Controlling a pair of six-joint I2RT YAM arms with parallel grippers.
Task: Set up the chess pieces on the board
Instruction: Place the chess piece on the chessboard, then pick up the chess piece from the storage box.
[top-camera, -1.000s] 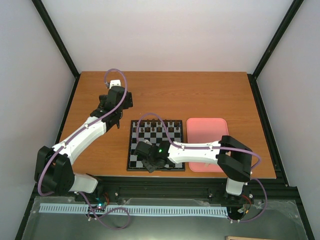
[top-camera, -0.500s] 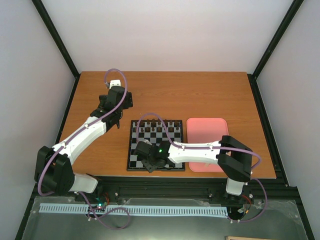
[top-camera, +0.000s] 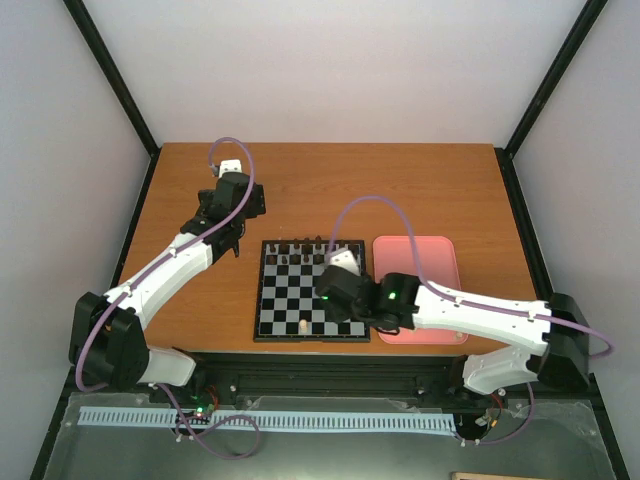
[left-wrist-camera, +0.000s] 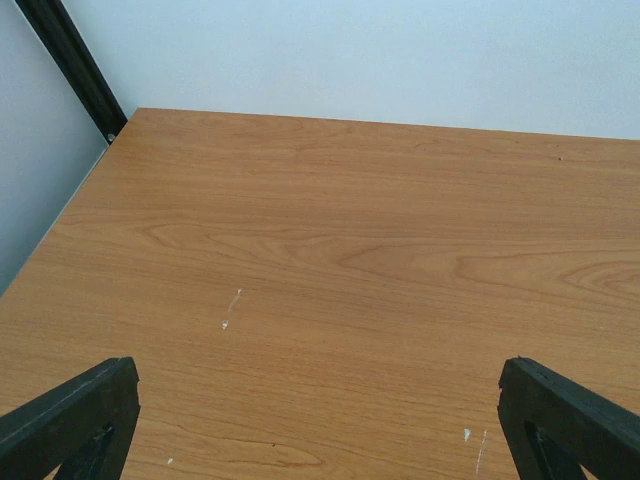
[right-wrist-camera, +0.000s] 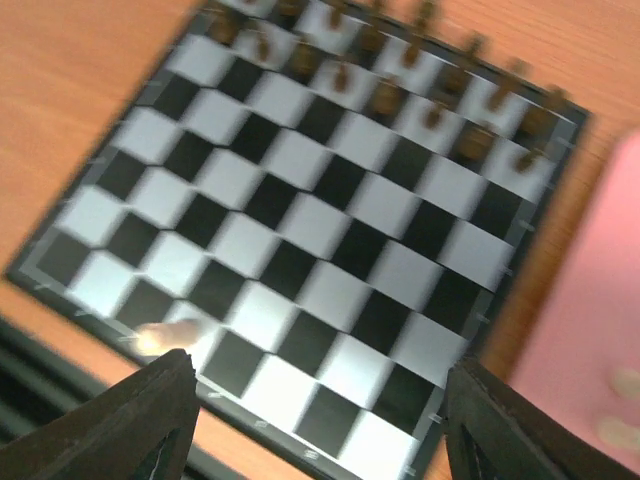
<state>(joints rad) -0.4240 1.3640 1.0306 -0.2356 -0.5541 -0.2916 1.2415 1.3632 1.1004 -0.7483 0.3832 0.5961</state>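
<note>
At the upper left of the overhead frame, the left gripper (left-wrist-camera: 320, 415) is hovering above bare wooden table (top-camera: 400, 190), its jaws standing as wide as they go and gripping nothing. In the centre, the board (top-camera: 290, 295) is lying flat on the table. One cream chess piece (top-camera: 303, 325) is standing in its bottom row, left of the middle, and it is showing as a pale blur in the wrist view. Dark brown pieces (top-camera: 310, 258) are filling the top rows. The right gripper (right-wrist-camera: 330, 415) is hanging over the board's right half, jaws well apart and empty. The pink tray (top-camera: 415, 270) is lying just right of the board.
</note>
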